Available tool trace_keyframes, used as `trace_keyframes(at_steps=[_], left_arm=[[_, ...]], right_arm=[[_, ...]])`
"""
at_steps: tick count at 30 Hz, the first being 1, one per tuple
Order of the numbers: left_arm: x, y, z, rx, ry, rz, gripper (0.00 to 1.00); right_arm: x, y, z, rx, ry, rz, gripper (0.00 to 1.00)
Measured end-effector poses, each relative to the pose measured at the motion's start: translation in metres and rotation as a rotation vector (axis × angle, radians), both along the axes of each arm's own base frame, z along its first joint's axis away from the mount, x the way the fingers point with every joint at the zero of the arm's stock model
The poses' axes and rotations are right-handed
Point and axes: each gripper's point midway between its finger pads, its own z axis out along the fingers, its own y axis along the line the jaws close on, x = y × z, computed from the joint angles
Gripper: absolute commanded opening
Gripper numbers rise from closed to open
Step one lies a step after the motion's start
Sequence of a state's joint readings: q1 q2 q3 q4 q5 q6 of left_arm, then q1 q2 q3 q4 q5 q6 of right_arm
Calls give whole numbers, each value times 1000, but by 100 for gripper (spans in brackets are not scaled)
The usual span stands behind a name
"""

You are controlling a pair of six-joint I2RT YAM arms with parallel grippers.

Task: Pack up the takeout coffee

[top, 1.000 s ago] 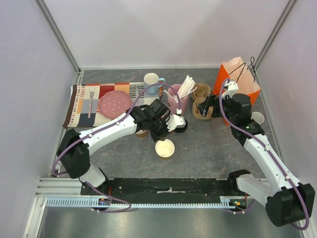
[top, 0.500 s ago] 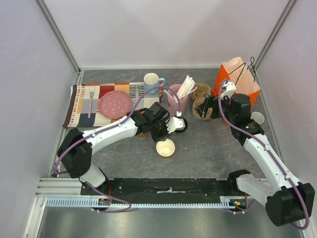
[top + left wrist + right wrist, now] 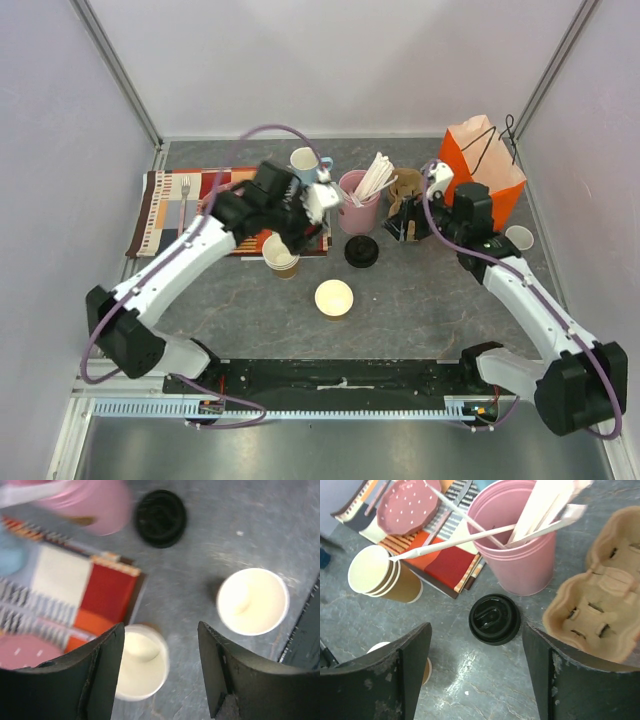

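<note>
A black dome lid [image 3: 361, 251] [image 3: 494, 618] [image 3: 160, 517] lies flat on the grey table, on no cup. A single lidless brown paper cup [image 3: 333, 298] [image 3: 252, 601] stands in front of it. No lidded takeout coffee is in view. My left gripper [image 3: 310, 213] [image 3: 160, 645] hangs open and empty above a stack of lidless paper cups [image 3: 281, 255] [image 3: 140, 667]. Over by the cardboard cup carrier [image 3: 405, 215] [image 3: 600, 605], my right gripper [image 3: 405, 228] [image 3: 476, 640] is open and empty, its fingers framing the lid from above.
A pink cup of wooden stirrers [image 3: 357, 205] [image 3: 517, 545] stands just behind the lid. A striped placemat [image 3: 170, 235] holds a pink plate [image 3: 232, 208] and a fork. A blue mug [image 3: 305, 160] is on its back right corner, an orange paper bag [image 3: 480, 165] at the back right.
My left gripper opened, left the black lid on the table, then rose and swung back-left over the stacked cups. My right gripper shifted left toward the lid, its jaws slightly narrower.
</note>
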State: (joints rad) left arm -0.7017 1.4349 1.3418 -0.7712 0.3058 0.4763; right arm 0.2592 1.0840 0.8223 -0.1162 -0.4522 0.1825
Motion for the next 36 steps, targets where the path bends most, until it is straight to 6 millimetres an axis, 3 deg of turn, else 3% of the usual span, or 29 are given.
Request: trace_keyframes(at_steps=[3, 5, 7, 12, 18, 25, 30, 36], left_arm=[[32, 45, 36, -69, -45, 170, 67], [43, 74, 46, -86, -61, 269, 67], [46, 96, 51, -95, -59, 344, 67], [42, 130, 45, -81, -16, 450, 67], [44, 147, 42, -75, 7, 510, 66], [48, 149, 35, -65, 30, 524, 66], [50, 150, 30, -55, 41, 528, 65], [50, 150, 29, -52, 42, 529, 65]], right_arm=[[3, 20, -18, -70, 13, 70, 68], [3, 36, -35, -146, 29, 118, 61], [4, 50, -55, -242, 43, 169, 53], [-1, 69, -101, -411, 81, 261, 49], [1, 75, -136, -546, 46, 338, 47], [9, 85, -143, -565, -71, 396, 40], [12, 89, -163, -587, -41, 423, 41], [12, 92, -164, -582, -42, 435, 39]])
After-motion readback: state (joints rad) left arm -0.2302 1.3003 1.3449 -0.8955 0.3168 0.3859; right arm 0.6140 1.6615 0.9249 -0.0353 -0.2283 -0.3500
